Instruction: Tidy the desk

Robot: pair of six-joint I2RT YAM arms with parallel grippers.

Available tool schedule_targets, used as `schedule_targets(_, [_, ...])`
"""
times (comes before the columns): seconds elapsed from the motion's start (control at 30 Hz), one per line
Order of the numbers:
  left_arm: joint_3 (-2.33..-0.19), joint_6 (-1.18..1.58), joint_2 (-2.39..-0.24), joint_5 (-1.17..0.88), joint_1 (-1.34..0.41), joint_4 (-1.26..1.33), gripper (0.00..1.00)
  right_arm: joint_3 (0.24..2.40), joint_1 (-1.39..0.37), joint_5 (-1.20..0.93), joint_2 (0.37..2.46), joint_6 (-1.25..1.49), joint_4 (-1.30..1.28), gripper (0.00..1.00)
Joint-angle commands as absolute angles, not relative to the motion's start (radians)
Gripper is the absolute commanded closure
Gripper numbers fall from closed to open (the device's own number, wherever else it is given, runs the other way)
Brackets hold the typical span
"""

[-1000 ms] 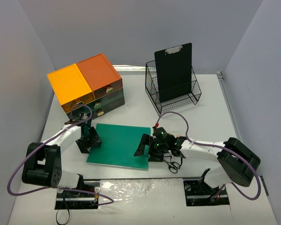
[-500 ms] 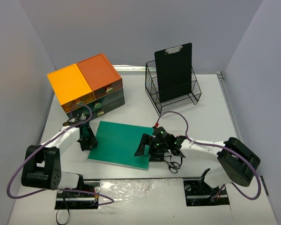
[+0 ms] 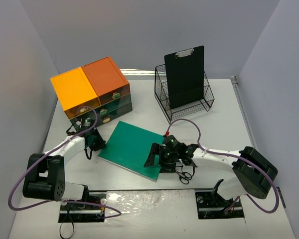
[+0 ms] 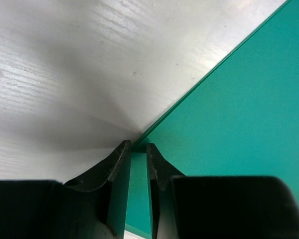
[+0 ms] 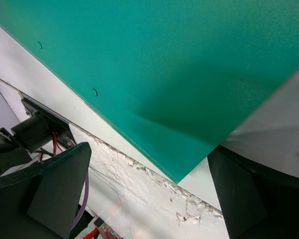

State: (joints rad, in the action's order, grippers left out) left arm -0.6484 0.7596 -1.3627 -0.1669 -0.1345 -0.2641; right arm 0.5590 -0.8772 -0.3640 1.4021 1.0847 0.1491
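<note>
Your left gripper [image 4: 135,145] is pinched down on the left corner of the green board [image 3: 132,149], its fingers nearly together with the board's edge between them. Your right gripper [image 5: 149,152] stands wide and holds nothing, with one finger on each side of the board's lower right corner. The board lies skewed at the centre of the top view on the desk [image 3: 224,124], which fills the middle of that frame. Scissors [image 3: 183,173] lie just right of the right gripper. At upper left sits the drawer unit [image 3: 92,92]. At upper centre a wire rack [image 3: 162,99] holds a clipboard [image 3: 184,74] standing.
</note>
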Motion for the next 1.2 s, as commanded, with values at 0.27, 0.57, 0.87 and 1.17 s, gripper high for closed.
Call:
schedule_targets(0.27, [-0.719,0.843,-1.193,-0.586,-0.192,-0.503,1.0,0.583,-0.902,-0.304,1.447,1.071,0.309,0.0])
schedule_targets(0.57, [-0.712,0.845,-1.112,-0.588,-0.192,-0.574,1.0,0.594,-0.904,-0.294,1.456,1.065,0.302,0.0])
schedule_targets(0.87, [-0.711,0.862,-1.105,-0.614,-0.192,-0.548,1.0,0.635,-0.904,-0.294,1.497,1.042,0.283,0.0])
schedule_targets(1.17, [-0.713,0.834,-1.116,-0.556,-0.192,-0.577,1.0,0.636,-0.904,-0.294,1.489,1.041,0.273,0.0])
